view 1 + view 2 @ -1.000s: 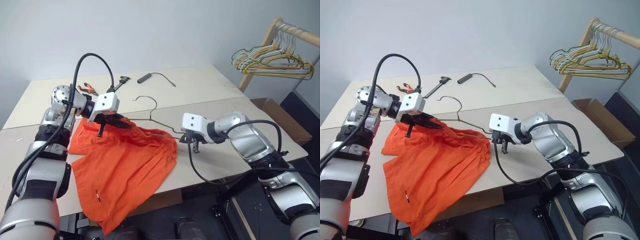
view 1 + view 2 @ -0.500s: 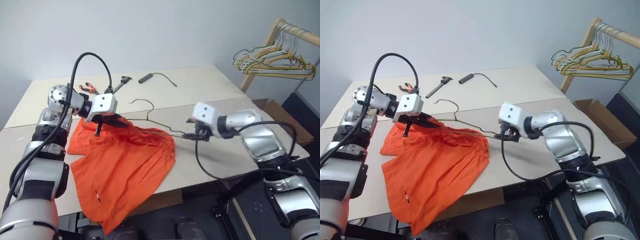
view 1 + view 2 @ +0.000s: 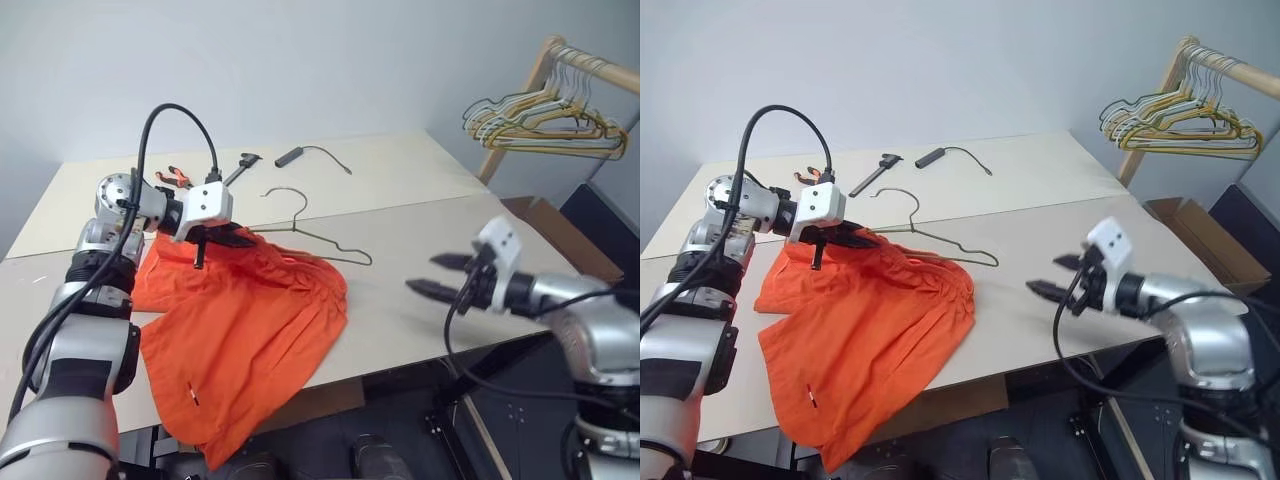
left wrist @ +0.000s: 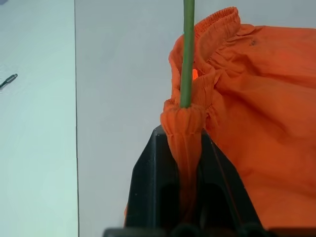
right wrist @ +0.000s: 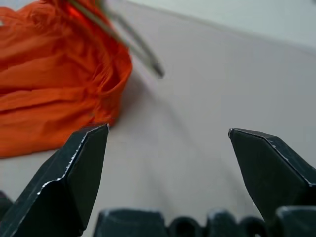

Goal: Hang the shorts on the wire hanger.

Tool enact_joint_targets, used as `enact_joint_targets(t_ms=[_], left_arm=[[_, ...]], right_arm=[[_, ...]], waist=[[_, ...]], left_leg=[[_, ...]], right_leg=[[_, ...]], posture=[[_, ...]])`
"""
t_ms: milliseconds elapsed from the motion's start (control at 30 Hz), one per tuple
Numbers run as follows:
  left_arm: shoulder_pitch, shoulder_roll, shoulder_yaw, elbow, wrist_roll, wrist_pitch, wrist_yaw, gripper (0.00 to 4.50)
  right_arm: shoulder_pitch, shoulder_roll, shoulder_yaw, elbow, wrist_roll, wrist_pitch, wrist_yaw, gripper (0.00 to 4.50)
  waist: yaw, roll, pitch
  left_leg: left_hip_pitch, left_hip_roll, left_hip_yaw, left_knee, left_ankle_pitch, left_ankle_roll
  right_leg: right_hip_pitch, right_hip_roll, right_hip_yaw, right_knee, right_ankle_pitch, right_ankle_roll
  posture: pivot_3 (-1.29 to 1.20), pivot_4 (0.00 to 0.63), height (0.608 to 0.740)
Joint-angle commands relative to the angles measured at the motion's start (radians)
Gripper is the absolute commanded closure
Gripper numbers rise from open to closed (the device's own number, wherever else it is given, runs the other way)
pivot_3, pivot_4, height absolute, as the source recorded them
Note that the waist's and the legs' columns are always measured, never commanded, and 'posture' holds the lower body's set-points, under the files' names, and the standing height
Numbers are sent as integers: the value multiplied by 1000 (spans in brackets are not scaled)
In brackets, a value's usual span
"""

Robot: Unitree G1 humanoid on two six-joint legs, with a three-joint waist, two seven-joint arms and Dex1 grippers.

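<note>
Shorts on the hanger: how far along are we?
Partly done. The hanger lies on the table, one end running into the waistband of the shorts. In hand: the left gripper is shut on that waistband beside the wire. The right gripper is open, apart from both. Left: spreading the shorts along the bar and lifting.

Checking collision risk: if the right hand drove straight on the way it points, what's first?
Probably the shorts, near the hanger end; the open right hand faces them over bare table. Depth unclear.

Silver jointed arms, white wrist blocks, looping black cables — black-fingered pincers.
</note>
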Motion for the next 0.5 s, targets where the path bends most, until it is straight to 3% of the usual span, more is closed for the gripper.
enact_joint_targets(t_ms=[33,200,500], left_arm=[[-27,6,32,-32,-23,-6,8,4488],[-31,22,49,-52,-35,10,2,4488],[-15,36,75,-100,-41,32,12,4488]], right_arm=[[-18,86,81,-14,-9,-36,-85,15],[-62,234,172,70,-39,-81,-197,15],[-90,287,220,231,-78,-196,-222,15]], waist=[[-1,0,0],[4,0,0],[27,0,0]], left_leg=[[0,0,0,0,0,0],[-1,0,0,0,0,0],[-3,-1,-2,0,0,0]], right_leg=[[0,0,0,0,0,0],[0,0,-1,0,0,0],[0,-1,-2,0,1,1]], posture=[[-106,0,740],[-84,0,740],[-39,0,740]])
